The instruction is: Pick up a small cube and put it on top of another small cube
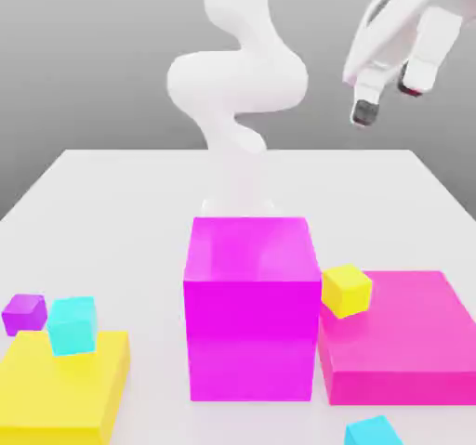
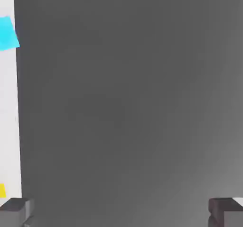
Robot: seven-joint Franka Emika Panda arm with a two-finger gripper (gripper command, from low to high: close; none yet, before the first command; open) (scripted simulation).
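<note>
One small cyan cube rests on the yellow slab at the exterior view's left. A second small cyan cube lies on the table near the front edge at the exterior view's right. High above the table's back right hangs my gripper, open, with nothing between its fingers. In the hand view the two fingertips stand far apart, and a cyan cube shows on the strip of white table.
A big magenta cube stands at the table's middle front. Beside it at the exterior view's right lies a flat pink slab with a small yellow cube on its corner. A small purple cube sits behind the yellow slab.
</note>
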